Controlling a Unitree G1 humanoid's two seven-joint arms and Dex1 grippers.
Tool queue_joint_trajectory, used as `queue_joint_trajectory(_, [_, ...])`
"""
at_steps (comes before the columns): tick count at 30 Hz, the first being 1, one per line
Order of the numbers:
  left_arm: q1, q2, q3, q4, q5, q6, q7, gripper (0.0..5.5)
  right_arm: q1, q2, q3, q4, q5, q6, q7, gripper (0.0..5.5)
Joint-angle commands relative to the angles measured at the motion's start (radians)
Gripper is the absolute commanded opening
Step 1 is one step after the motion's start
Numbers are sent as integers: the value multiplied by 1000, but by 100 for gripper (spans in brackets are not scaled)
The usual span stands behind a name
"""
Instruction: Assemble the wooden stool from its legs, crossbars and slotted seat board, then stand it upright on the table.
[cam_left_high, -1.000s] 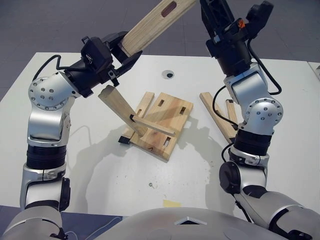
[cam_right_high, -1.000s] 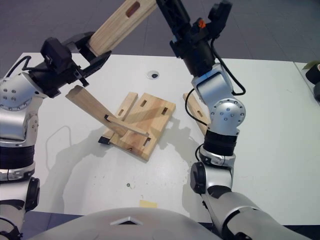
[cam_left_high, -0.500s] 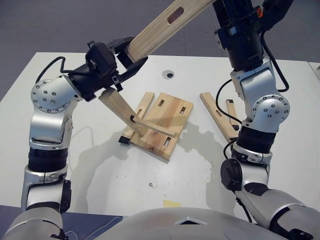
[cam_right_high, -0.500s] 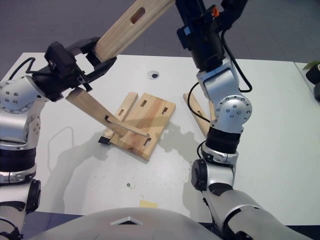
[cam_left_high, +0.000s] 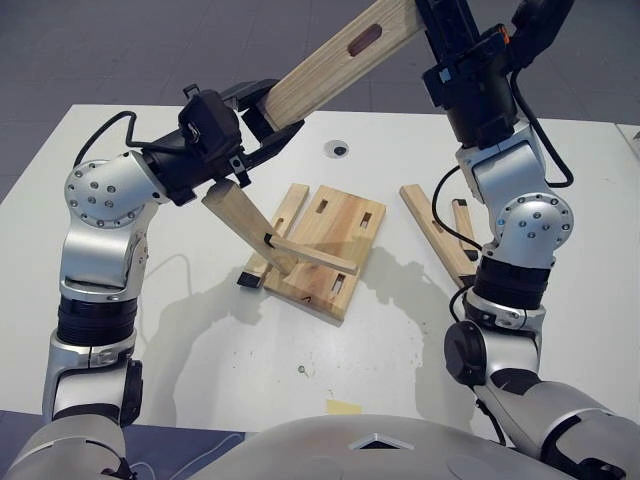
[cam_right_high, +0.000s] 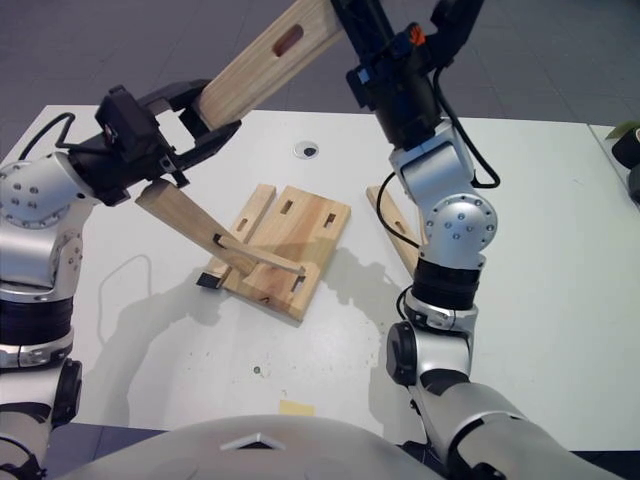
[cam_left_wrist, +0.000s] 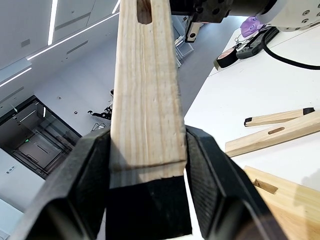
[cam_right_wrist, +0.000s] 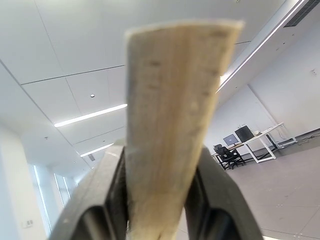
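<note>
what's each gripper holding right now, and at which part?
One slotted wooden leg, shared: left gripper clamps its lower end, right gripper its upper end.

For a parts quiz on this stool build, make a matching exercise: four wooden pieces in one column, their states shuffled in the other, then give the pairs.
Things
1. raised leg
2. slotted seat board
3. leg with crossbar
4. loose leg

States
A. lying flat on the table, to the robot's right of the board
B. leaning at a slant at the board's left edge
C. off the table, clamped at both ends
D. lying flat mid-table, slots facing up

Pairs: 1-C, 2-D, 3-B, 4-A
</note>
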Motion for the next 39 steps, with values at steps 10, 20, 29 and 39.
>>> queue_joint_trajectory(10, [-48, 62, 88, -44, -162, 177, -45, 371, 22, 33, -25, -9, -51, -100, -72, 101])
queue_joint_trajectory(20, [-113, 74, 312, 159, -222, 301, 200, 540, 105, -43, -96, -68, -149, -178, -137, 101])
queue_joint_trajectory(29, [370, 128, 133, -105, -53, 226, 52, 540, 330, -185, -165, -231, -142, -120, -165, 101])
queue_joint_trajectory(39, [176, 81, 156, -217, -190, 342, 93, 540, 319, -207, -156, -218, -155, -129, -175, 101])
